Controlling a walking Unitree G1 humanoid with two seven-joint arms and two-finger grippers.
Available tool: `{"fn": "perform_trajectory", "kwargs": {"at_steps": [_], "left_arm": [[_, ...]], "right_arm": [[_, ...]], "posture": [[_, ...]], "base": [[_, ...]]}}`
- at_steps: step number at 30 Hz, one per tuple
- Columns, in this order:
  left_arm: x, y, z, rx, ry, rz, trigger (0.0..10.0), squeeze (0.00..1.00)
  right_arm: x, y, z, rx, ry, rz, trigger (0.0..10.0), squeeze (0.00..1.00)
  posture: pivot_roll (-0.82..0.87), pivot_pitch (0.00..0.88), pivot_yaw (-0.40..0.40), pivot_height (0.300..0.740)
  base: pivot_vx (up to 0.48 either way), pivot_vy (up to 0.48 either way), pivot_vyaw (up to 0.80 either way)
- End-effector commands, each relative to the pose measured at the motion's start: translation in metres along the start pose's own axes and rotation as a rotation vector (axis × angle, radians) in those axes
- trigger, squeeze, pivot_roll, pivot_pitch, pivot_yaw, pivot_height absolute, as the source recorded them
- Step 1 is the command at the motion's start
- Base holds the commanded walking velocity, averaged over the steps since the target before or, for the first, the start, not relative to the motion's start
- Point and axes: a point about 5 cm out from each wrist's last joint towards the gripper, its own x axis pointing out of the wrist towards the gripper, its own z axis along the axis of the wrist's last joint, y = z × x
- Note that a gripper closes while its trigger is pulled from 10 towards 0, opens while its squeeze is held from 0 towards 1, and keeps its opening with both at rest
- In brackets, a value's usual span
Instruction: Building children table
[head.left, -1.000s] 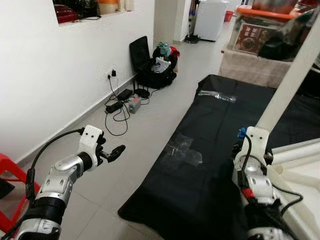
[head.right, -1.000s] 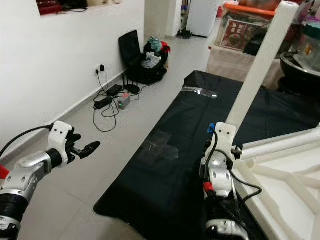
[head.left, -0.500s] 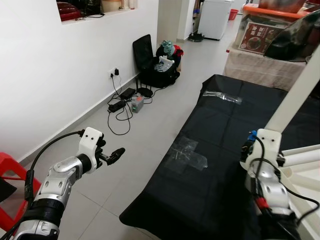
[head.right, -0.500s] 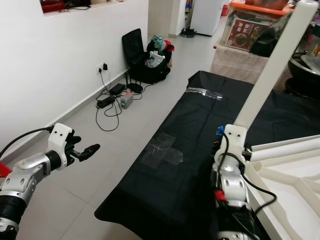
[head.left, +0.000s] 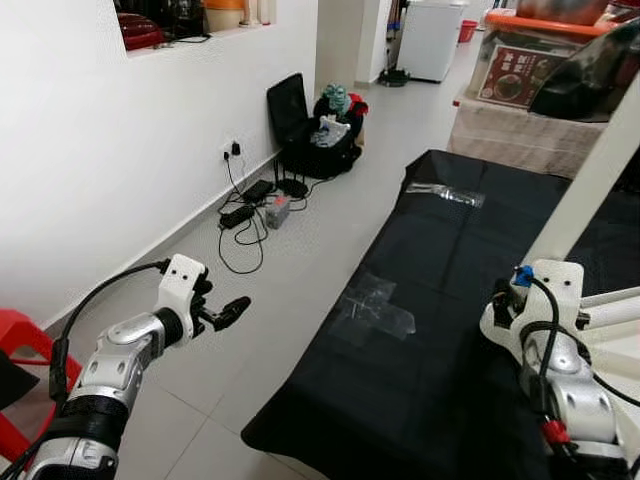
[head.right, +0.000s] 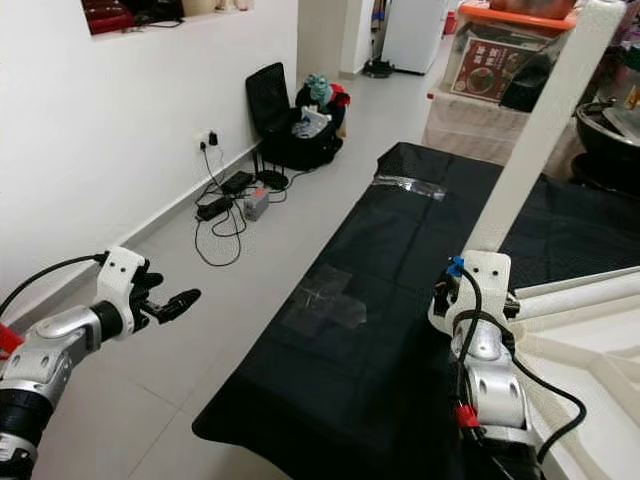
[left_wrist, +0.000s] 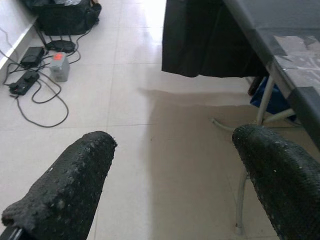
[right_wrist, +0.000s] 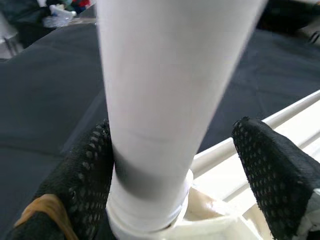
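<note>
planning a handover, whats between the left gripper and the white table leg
In the right eye view, bare floor tiles, then the black cloth with clear tape patches, lie between the left gripper and the white table leg.

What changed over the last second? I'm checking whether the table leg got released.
The right gripper stays at the base of the white leg, one finger touching, the other apart. The left gripper still hangs open over the floor. The camera and the right arm shifted.

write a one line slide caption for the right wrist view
Right gripper straddling the white table leg seated in its socket, one finger touching.
</note>
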Motion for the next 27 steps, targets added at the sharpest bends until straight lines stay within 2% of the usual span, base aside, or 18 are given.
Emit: {"fn": "perform_trajectory", "kwargs": {"at_steps": [1,2,3,4,5,6,7,18,19,23,25,27], "left_arm": [[0.001,0.001,0.001,0.017,0.010,-0.006,10.0,0.00],[0.001,0.001,0.002,0.017,0.009,-0.006,10.0,0.00],[0.001,0.001,0.002,0.017,0.009,-0.006,10.0,0.00],[0.001,0.001,0.002,0.017,0.008,-0.005,10.0,0.00],[0.001,0.001,0.002,0.018,0.009,-0.004,10.0,0.00],[0.001,0.001,0.002,0.018,0.009,-0.004,10.0,0.00],[0.001,0.001,0.002,0.018,0.010,-0.002,10.0,0.00],[-0.001,0.002,0.000,0.018,0.012,0.000,10.0,0.00],[0.000,0.001,-0.001,0.017,0.013,-0.002,10.0,0.00],[0.000,0.000,-0.001,0.016,0.011,-0.005,10.0,0.00],[0.000,0.000,-0.001,0.016,0.011,-0.005,10.0,0.00],[0.001,0.000,0.000,0.016,0.009,-0.006,10.0,0.00]], "right_arm": [[0.002,-0.004,0.002,0.035,0.019,0.007,10.0,0.00],[0.004,-0.003,0.005,0.073,0.029,0.016,10.0,0.00],[0.004,-0.003,0.005,0.073,0.029,0.016,10.0,0.00],[0.006,-0.002,0.009,0.127,0.017,0.029,10.0,0.00],[0.007,-0.002,0.013,0.155,0.002,0.019,10.0,0.20],[0.007,-0.002,0.013,0.155,0.002,0.019,10.0,0.20],[0.008,-0.002,0.016,0.195,-0.013,0.024,10.0,1.00],[0.006,0.006,0.033,0.251,-0.090,0.101,10.0,1.00],[0.006,0.008,0.042,0.252,-0.129,0.125,10.0,1.00],[0.008,0.009,0.055,0.249,-0.188,0.146,10.0,1.00],[0.008,0.009,0.055,0.249,-0.188,0.146,10.0,1.00],[0.011,0.010,0.070,0.223,-0.253,0.183,10.0,1.00]], "posture": [[0.02,0.000,-0.033,0.740],[0.03,0.000,-0.036,0.740],[0.03,0.000,-0.036,0.740],[0.03,0.000,-0.038,0.740],[0.03,0.000,-0.037,0.740],[0.03,0.000,-0.037,0.740],[0.03,0.000,-0.041,0.740],[0.04,0.000,-0.047,0.740],[0.03,0.000,-0.046,0.740],[0.04,0.000,-0.046,0.740],[0.04,0.000,-0.046,0.740],[0.04,0.000,-0.049,0.740]], "base": [[0.000,0.000,0.00],[0.000,0.000,0.00],[0.000,0.000,0.00],[0.000,0.000,0.00],[0.000,0.000,0.00],[0.000,0.000,0.00],[0.000,0.000,0.00],[0.000,0.000,0.00],[0.000,0.000,0.00],[0.000,0.000,0.00],[0.000,0.000,0.00],[0.000,0.000,0.00]]}}
